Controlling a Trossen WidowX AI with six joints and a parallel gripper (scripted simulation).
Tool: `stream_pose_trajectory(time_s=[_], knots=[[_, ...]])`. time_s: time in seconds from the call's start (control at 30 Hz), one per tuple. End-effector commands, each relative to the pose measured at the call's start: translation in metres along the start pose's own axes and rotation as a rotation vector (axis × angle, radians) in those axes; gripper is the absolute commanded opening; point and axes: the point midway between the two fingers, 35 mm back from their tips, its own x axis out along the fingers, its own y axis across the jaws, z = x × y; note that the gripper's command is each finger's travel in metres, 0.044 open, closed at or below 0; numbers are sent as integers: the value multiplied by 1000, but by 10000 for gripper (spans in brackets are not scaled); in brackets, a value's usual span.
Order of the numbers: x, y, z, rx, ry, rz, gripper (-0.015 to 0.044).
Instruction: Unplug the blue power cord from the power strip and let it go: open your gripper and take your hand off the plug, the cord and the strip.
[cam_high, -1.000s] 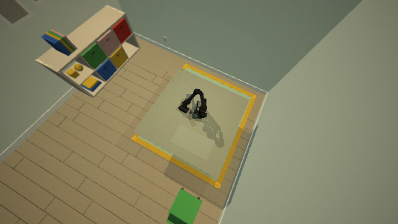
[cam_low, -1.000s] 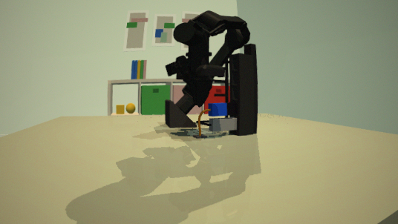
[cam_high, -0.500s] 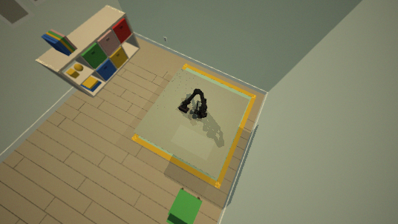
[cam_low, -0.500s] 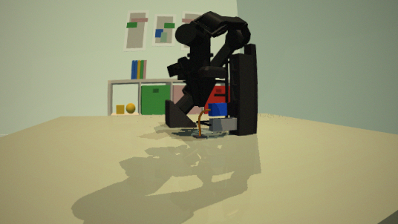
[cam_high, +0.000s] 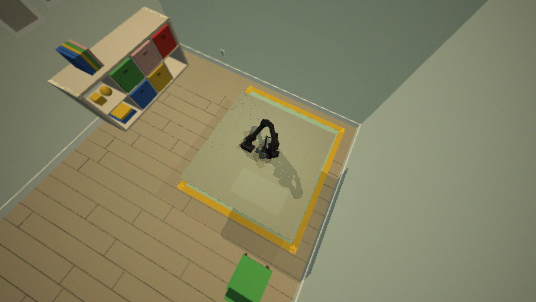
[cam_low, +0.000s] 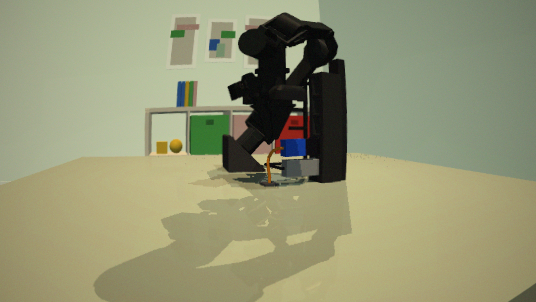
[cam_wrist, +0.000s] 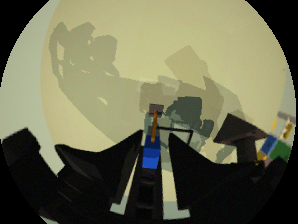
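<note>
The blue plug (cam_low: 293, 147) (cam_wrist: 151, 156) shows in the exterior view just above the grey power strip (cam_low: 299, 167), with a narrow gap between them. The orange part of the cord (cam_low: 269, 166) (cam_wrist: 154, 124) bends down from the plug to a small dark block (cam_low: 269, 183) (cam_wrist: 156, 108) on the table surface. My gripper (cam_wrist: 156, 134) is open around the plug in the wrist view, one finger on each side, with gaps beside the plug. In the exterior view the arm's dark parts stand close beside the plug and hide the right end of the strip. The plug's prongs are hidden.
A thin black wire frame (cam_wrist: 192, 131) stands right of the fingertips in the wrist view. The dark wedge-shaped block (cam_low: 234, 156) (cam_wrist: 240, 131) stands left of the strip in the exterior view. A shelf (cam_high: 107, 55) and a green chair (cam_high: 248, 280) stand off the mat.
</note>
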Motion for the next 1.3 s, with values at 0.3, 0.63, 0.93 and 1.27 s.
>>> stream_pose_trajectory(time_s=[0.3,0.63,0.93,1.27], knots=[[-1,1,-23,-1,1,5,160],[-1,0,-37,-1,2,5,160],[5,0,-38,-1,2,5,160],[9,0,-37,-3,0,1,75]])
